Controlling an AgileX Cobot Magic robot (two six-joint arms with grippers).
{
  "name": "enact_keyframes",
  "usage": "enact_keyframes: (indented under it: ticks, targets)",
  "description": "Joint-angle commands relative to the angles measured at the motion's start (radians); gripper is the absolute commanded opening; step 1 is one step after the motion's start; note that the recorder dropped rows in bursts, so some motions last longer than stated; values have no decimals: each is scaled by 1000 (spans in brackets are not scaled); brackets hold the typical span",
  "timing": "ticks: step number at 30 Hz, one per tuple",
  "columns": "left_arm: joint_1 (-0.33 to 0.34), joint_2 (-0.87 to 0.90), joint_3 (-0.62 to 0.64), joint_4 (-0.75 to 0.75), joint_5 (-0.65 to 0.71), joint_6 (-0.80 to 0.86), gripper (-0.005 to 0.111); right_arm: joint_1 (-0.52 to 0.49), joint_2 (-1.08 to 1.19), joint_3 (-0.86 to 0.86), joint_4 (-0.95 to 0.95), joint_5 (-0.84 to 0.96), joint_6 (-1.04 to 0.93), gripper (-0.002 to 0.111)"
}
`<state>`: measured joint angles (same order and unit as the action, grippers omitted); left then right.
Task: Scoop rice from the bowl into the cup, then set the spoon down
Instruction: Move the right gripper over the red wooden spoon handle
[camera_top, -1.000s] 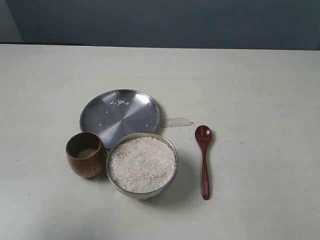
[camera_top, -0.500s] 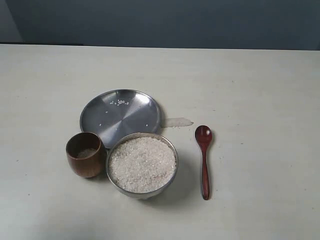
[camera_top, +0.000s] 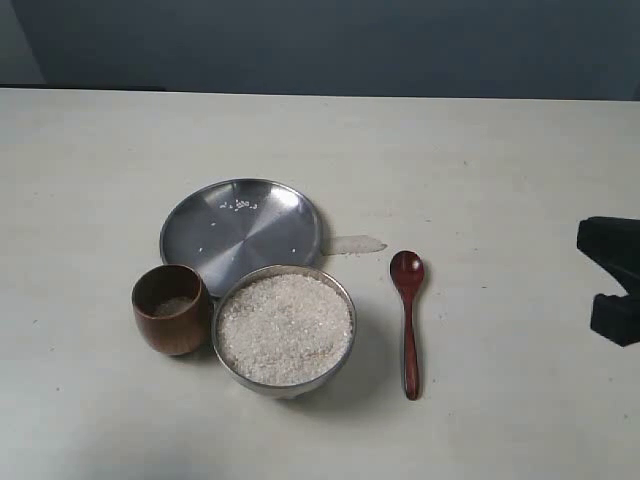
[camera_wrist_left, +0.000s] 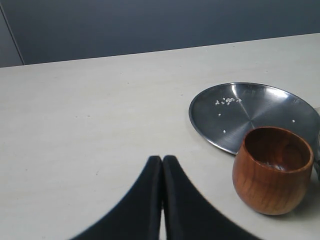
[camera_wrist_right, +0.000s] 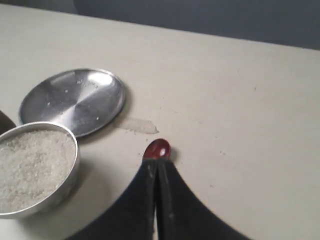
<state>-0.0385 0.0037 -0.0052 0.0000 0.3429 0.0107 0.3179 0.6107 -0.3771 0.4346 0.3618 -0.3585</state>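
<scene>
Right wrist view showed the right tool (camera_wrist_right: 156, 165) pressed together, spoon (camera_wrist_right: 157, 149) just beyond its tips; left tool (camera_wrist_left: 162, 159) likewise together, cup (camera_wrist_left: 272, 172) near it.

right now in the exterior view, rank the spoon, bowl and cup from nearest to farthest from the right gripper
From the right gripper at the right edge:
1. spoon, lying on the table right of the bowl.
2. bowl, in the middle, left of the spoon.
3. cup, farthest, on the bowl's left side.
</scene>
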Motion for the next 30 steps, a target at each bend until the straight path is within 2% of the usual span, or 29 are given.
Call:
enact_keyframes:
  ticks: [1,10,15,21,25,30]
  targets:
    - [-3,-4,5,6,-12,-2,0,4,133,-75,-6,60,-9,-1]
    - [-3,-4,5,6,-12,-2,0,17,415,-110,73,34,-25,-1]
    - [-3,-4,5,6,-12,-2,0,136,554,-136,128,16,-96,-1]
    - [-3,-4,5,6,-12,-2,0,280,691,-167,124,-80,-34,-1]
    - [-3,-4,5,6,-12,-2,0,301,773,-167,92,-143,66,-1]
    - [-3,-4,5,6,-12,-2,0,301,837,-167,84,-158,67,-1]
